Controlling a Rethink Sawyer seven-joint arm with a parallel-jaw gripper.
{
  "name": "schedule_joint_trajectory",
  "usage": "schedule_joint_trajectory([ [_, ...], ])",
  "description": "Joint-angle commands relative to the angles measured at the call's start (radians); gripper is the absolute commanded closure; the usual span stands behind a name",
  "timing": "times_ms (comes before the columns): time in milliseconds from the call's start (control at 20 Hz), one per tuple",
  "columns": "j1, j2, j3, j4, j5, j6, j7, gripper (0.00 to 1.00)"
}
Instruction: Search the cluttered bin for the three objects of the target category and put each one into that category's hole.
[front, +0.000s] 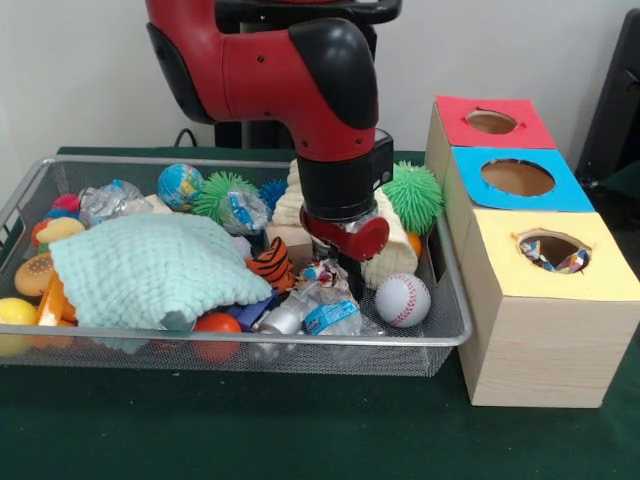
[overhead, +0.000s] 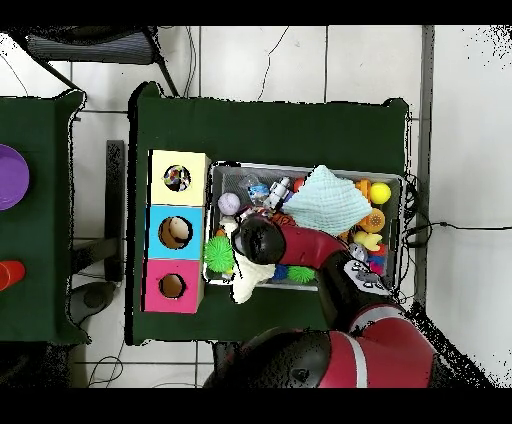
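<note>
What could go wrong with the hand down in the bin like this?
1. The hand sits deep among a tiger toy and crinkled wrappers; it may snag the wrong item or several.
2. The cloth covers part of the bin, so targets could stay hidden.
3. The baseball nearby could get knocked.

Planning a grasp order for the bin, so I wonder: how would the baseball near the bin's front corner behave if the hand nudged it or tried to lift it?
The baseball is round and lies free on the wire mesh of the bin, so a nudge would probably send it rolling. Its surface looks smooth and firm, so it may slip from a pinch that is off centre.
</note>
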Motion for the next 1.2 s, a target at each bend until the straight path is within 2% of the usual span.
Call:
schedule_joint_trajectory([
  [50, 0.038, -0.06, -0.005, -0.026, 0.032, -0.24, 0.164, 1.0],
  [400, 0.063, -0.197, -0.008, 0.08, 0.086, -0.198, 0.182, 1.0],
  [600, 0.074, -0.268, -0.003, 0.12, 0.115, -0.153, 0.176, 1.0],
  [750, 0.084, -0.323, -0.005, 0.142, 0.138, -0.085, 0.157, 1.0],
  [1000, 0.088, -0.345, -0.01, 0.149, 0.165, -0.05, 0.129, 1.0],
  [1150, 0.117, -0.331, -0.064, 0.125, 0.138, -0.061, 0.088, 1.0],
  [1200, 0.121, -0.326, -0.075, 0.116, 0.131, -0.052, 0.068, 0.0],
])
